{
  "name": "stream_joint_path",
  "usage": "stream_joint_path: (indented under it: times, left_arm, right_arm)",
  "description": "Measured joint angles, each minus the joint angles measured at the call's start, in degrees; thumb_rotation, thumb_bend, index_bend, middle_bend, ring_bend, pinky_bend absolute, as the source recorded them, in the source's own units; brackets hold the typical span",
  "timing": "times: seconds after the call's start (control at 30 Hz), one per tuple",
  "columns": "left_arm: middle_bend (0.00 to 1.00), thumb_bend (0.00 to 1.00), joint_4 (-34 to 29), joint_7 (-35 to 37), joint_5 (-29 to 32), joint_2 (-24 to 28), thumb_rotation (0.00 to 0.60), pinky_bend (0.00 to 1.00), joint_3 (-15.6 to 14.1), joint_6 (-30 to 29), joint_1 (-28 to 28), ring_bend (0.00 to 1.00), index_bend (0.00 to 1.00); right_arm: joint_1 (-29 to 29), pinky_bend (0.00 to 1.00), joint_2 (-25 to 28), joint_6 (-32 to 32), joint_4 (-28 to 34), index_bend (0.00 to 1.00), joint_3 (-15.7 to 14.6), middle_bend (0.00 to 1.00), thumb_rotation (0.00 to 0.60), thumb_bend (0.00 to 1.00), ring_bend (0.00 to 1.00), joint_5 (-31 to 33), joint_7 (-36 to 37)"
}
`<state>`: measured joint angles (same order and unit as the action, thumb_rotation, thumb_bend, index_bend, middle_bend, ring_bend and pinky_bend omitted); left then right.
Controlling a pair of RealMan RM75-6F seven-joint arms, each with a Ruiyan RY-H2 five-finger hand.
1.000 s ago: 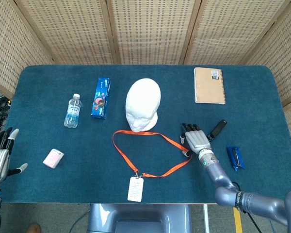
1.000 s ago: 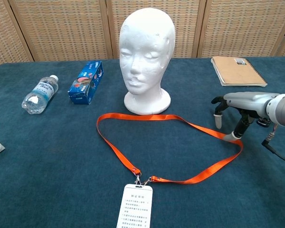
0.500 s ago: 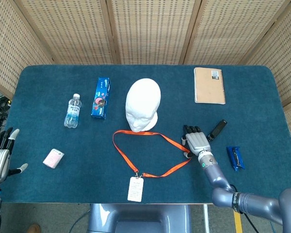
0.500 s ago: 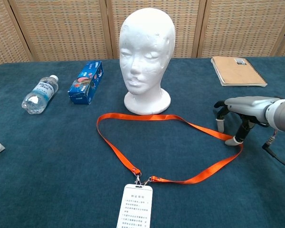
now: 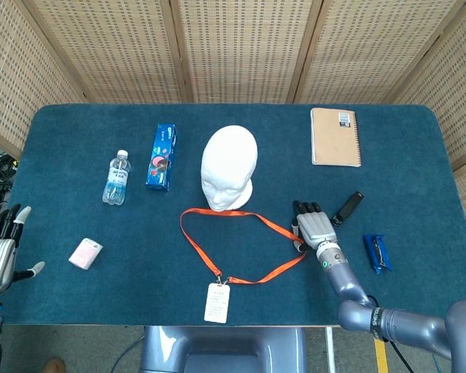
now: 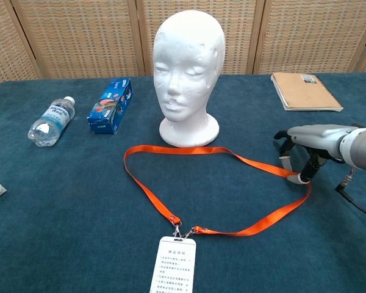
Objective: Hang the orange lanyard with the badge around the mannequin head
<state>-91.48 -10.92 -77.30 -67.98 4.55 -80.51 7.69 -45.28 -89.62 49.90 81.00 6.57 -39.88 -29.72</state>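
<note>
The orange lanyard [image 5: 248, 220] lies in a flat loop on the blue table in front of the white mannequin head [image 5: 228, 165], which stands upright. Its white badge [image 5: 217, 302] lies at the near table edge. My right hand [image 5: 314, 227] hovers palm down over the loop's right bend. In the chest view the right hand [image 6: 311, 137] has its thumb and a finger reaching down on either side of the lanyard [image 6: 256, 163], tips touching or nearly touching the strap, which still lies flat. My left hand [image 5: 0, 252] stays off the table's left edge, fingers spread, holding nothing.
A water bottle [image 5: 116, 177] and a blue box [image 5: 161, 156] lie left of the head. A brown notebook [image 5: 335, 137] sits at the back right. A black device [image 5: 347, 207] and a blue packet [image 5: 377, 252] lie just right of my right hand. A pink packet [image 5: 85, 252] lies near left.
My right hand has dropped lower and edged toward the lanyard's right bend, its thumb and finger drawing closer around the strap. The lanyard and left hand have not moved.
</note>
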Motion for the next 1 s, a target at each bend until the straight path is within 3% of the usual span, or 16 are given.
stream_joint_path:
  times: [0.57, 0.83, 1.0]
  left_arm:
    - [0.00, 0.00, 0.3, 0.3, 0.1, -0.1, 0.600, 0.00, -0.1, 0.8, 0.4, 0.00, 0.00]
    - [0.00, 0.00, 1.2, 2.3, 0.2, -1.1, 0.600, 0.00, 1.4, 6.3, 4.6, 0.00, 0.00]
    - [0.00, 0.17, 3.2, 2.6, 0.2, -3.9, 0.600, 0.00, 4.8, 13.6, 12.7, 0.00, 0.10]
  right_arm:
    - [0.0, 0.00, 1.0, 0.4, 1.4, 0.68, 0.2, 0.00, 0.600, 0.66, 0.00, -1.8, 1.5]
    - [0.4, 0.00, 2.3, 0.2, 2.4, 0.68, 0.6, 0.00, 0.600, 0.66, 0.00, -4.1, 3.6]
    - [0.5, 0.00, 3.9, -0.2, 3.6, 0.69, 1.4, 0.00, 0.600, 0.67, 0.00, -5.2, 5.5]
